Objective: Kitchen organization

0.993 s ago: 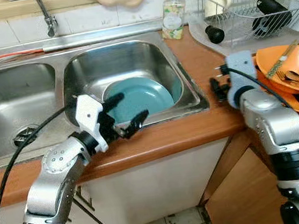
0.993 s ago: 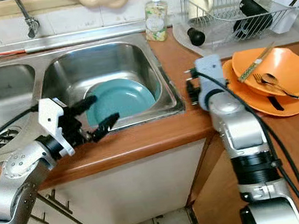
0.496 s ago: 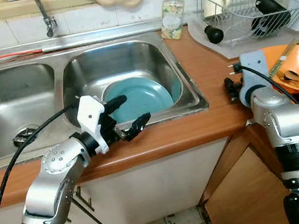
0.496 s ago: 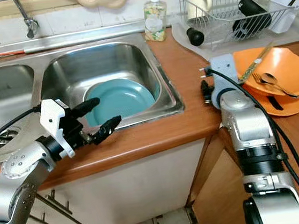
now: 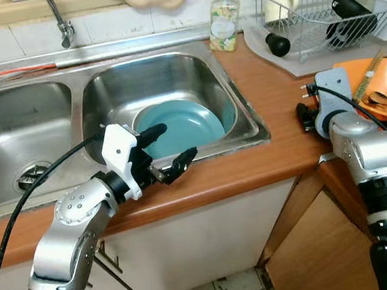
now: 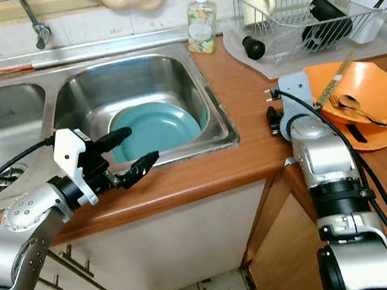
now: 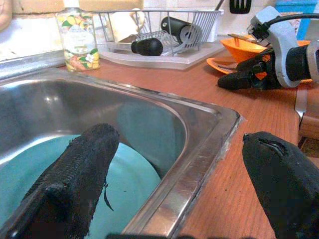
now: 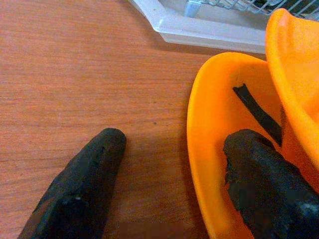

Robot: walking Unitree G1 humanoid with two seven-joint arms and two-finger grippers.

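A steel sink holds a teal plate just beyond the left gripper, fingers spread at the rim, while the right gripper, fingers apart, straddles the orange plate edge below an orange bowl.

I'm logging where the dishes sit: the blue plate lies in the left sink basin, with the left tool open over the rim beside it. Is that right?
Not quite. The blue plate lies in the right basin of the sink, not the left, as the left eye view shows. The rest holds: the left tool is open over the rim beside it.
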